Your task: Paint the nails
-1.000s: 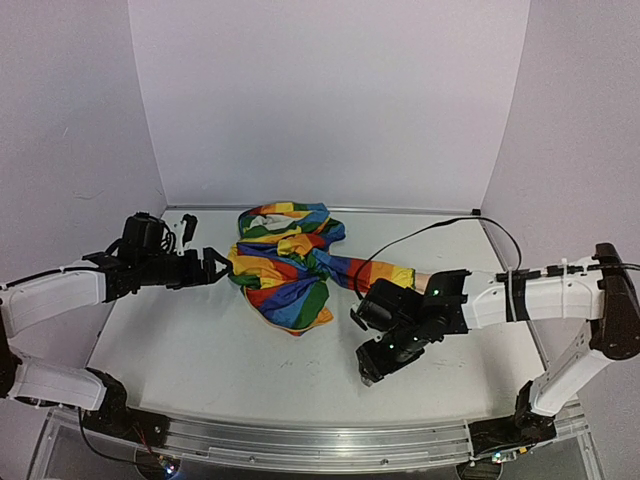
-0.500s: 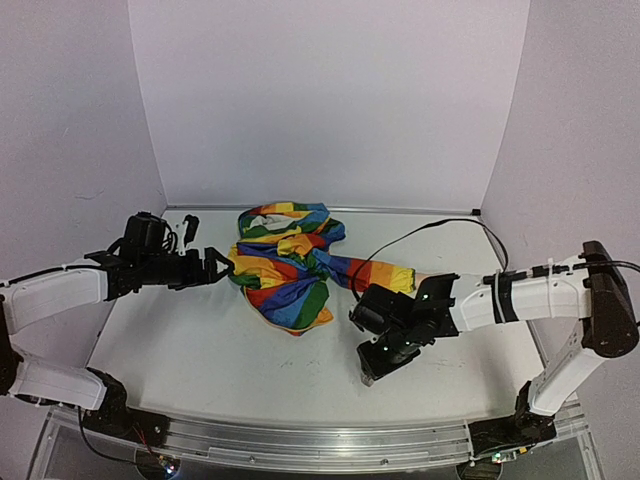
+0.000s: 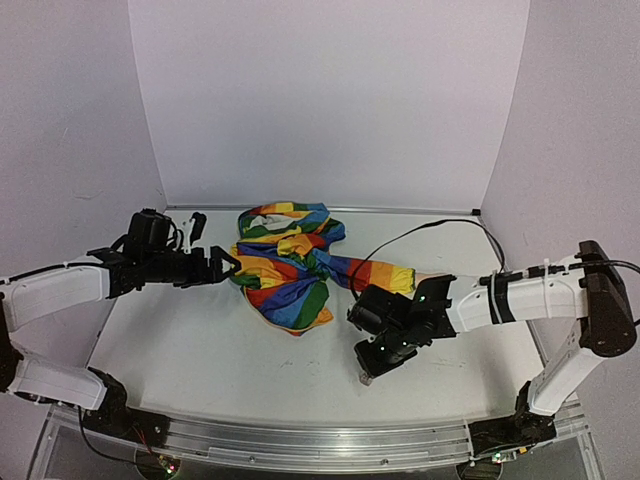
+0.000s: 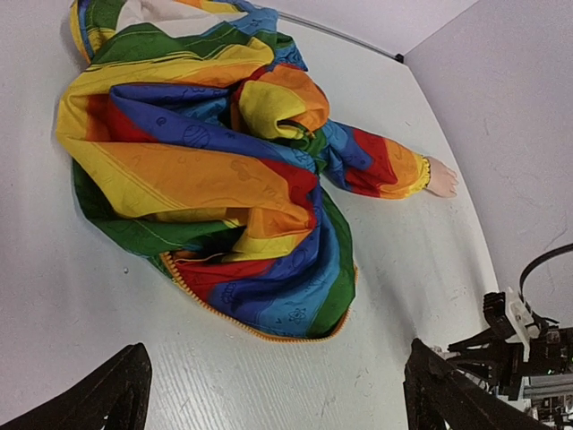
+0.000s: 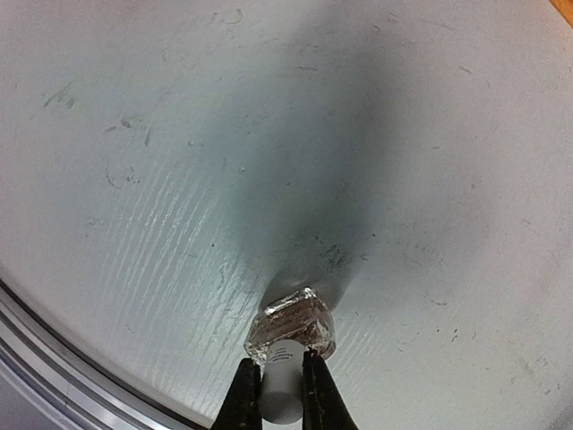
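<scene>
A rainbow-striped garment lies bunched at the table's middle. Its sleeve ends in a small pale peach hand; the nails are too small to make out. In the top view my right arm hides most of that hand. My left gripper is open at the garment's left edge, with bare table and the zipper hem between its fingers. Near the front edge, my right gripper is shut on the white cap of a small glass bottle, which stands on the table.
A black cable loops over the table behind my right arm. The metal front rail runs just below the bottle. White walls close in the back and both sides. My right arm's wrist hardware shows at the left wrist view's right edge.
My right gripper has shut on the bottle's cap and shifted slightly left and down. My left gripper has edged right towards the garment, still open.
</scene>
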